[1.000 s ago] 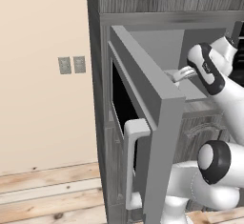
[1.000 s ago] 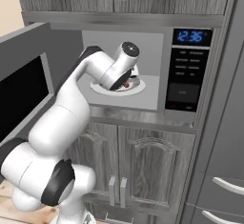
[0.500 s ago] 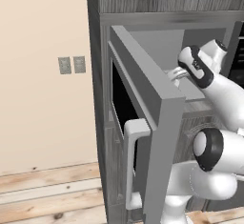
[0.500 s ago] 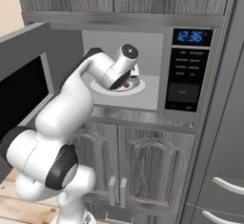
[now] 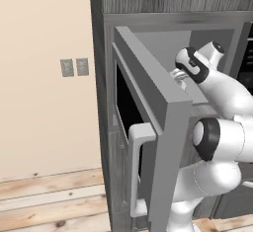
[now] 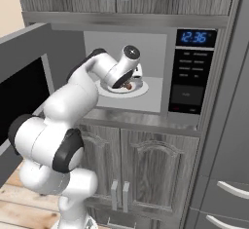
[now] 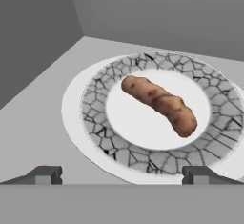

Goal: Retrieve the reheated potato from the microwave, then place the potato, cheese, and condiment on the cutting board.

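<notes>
microwave (image 6: 194, 67) door (image 5: 148, 127) swung wide to the left, my pincer (image 7: 121, 174) reaches into the cavity with its jaws spread wide and nothing between them. one potato (image 7: 159, 104) lies across the middle of one crackle-rimmed plate (image 7: 95, 108), just beyond my fingertips (image 7: 45, 174), untouched. by my reckoning the task is barely begun: the door is open, but the potato is not yet lifted out, and all three items are still to be set on the cutting board. one plate, one potato counted.
</notes>
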